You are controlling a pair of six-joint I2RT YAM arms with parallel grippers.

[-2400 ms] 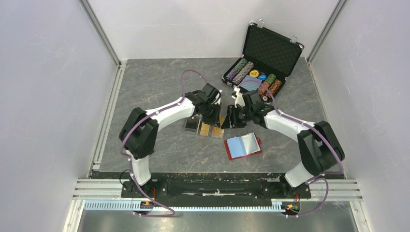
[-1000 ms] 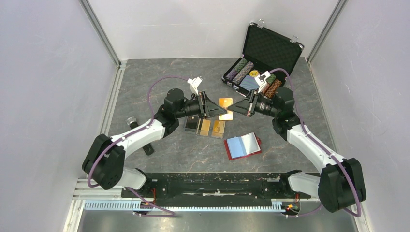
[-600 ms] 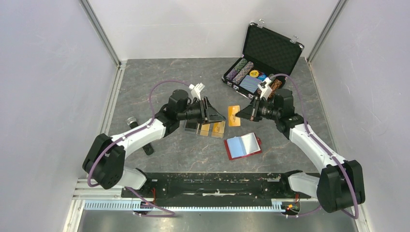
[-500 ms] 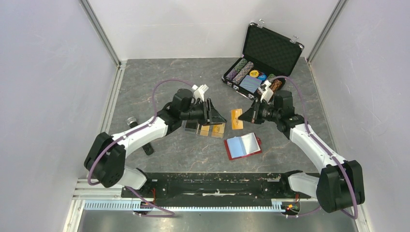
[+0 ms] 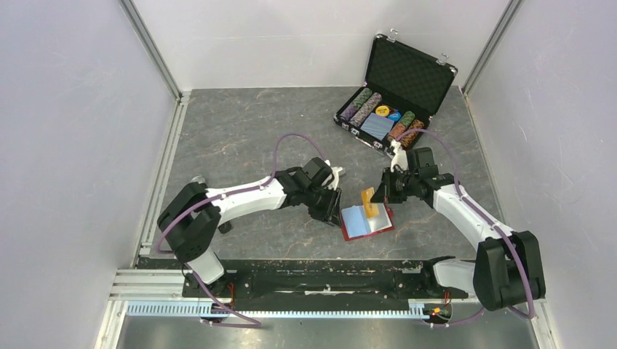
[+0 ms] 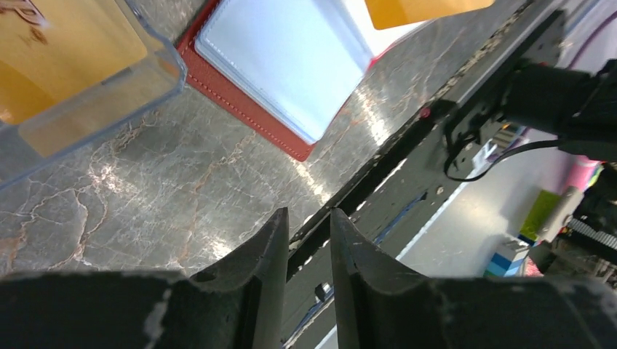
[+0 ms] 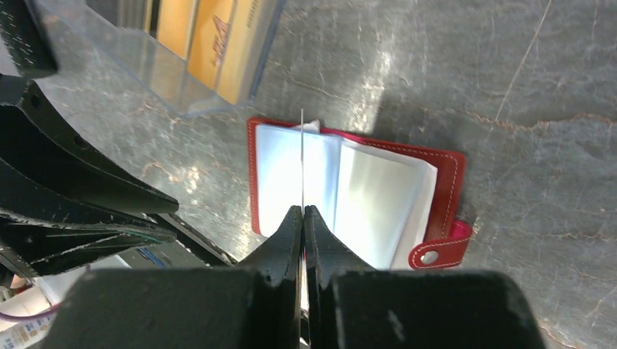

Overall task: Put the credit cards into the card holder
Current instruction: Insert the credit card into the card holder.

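Observation:
The red card holder [image 5: 354, 231] lies open on the table, its pale blue-grey lining [image 7: 378, 203] facing up. My right gripper [image 5: 381, 194] is shut on an orange credit card [image 5: 369, 201], which stands on edge over the holder's right pages. That card shows as a thin line [image 7: 302, 156] in the right wrist view. My left gripper [image 5: 332, 206] hovers low just left of the holder [image 6: 240, 94]. Its jaws are slightly apart with nothing between them [image 6: 308, 212]. More gold and orange cards [image 7: 211, 36] sit in a clear tray [image 6: 109, 94].
A black chip case [image 5: 396, 87] stands open at the back right, holding poker chips and a blue deck. The clear tray [image 7: 174, 87] lies just left of the holder, mostly under my left arm. The black front rail [image 5: 327, 280] runs along the near edge.
The right gripper shut on the orange card and carried it to the open holder. The left arm swung in and lowered beside the holder, and its jaws opened slightly.

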